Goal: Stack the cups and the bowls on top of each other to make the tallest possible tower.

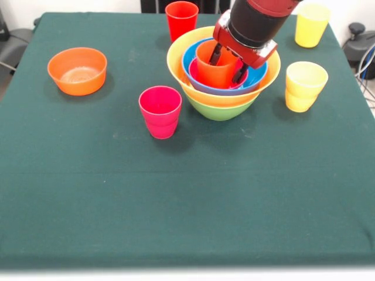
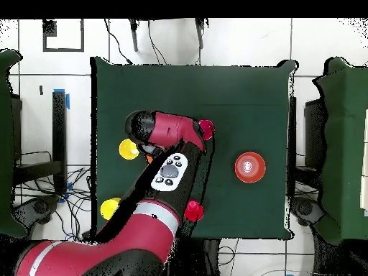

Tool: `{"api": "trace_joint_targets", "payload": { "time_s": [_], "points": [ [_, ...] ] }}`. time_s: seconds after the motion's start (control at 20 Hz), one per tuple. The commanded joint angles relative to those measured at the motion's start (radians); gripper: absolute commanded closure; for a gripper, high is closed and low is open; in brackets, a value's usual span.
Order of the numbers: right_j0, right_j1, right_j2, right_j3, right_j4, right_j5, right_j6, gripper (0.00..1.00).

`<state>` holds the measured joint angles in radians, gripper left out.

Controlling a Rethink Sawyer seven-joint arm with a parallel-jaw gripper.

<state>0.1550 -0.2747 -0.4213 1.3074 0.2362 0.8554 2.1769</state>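
The tower (image 1: 222, 93) stands at the table's middle back: a green bowl (image 1: 218, 110) as base, then the wide yellow bowl (image 1: 176, 58), a blue bowl (image 1: 193, 58) and a magenta-pink bowl (image 1: 195, 74). An orange cup (image 1: 214, 71) stands upright in the innermost bowl. My gripper (image 1: 228, 64) hangs over that cup and looks open, one finger (image 1: 215, 55) inside the cup and the other outside its right wall. In the overhead view the arm (image 2: 167, 131) hides the tower and the gripper.
Loose on the cloth: an orange bowl (image 1: 77, 70) (image 2: 249, 167) at the left, a magenta-pink cup (image 1: 160, 111) (image 2: 206, 129) beside the tower, a red cup (image 1: 181, 20) (image 2: 193, 210) behind it, two yellow cups (image 1: 311, 24) (image 1: 304, 86) at the right.
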Motion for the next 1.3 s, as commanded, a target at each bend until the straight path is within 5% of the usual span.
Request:
{"api": "trace_joint_targets", "payload": {
  "time_s": [0.05,1.0,1.2,1.3],
  "points": [
    [0.006,-0.067,0.036,-0.076,0.017,0.242,0.185,0.00],
    [-0.069,-0.132,0.053,-0.213,0.006,0.468,0.138,0.00],
    [-0.091,-0.072,0.068,-0.235,0.010,0.398,0.149,0.00],
    [-0.073,-0.003,0.049,-0.321,-0.021,0.407,0.172,0.00]
  ]
}}
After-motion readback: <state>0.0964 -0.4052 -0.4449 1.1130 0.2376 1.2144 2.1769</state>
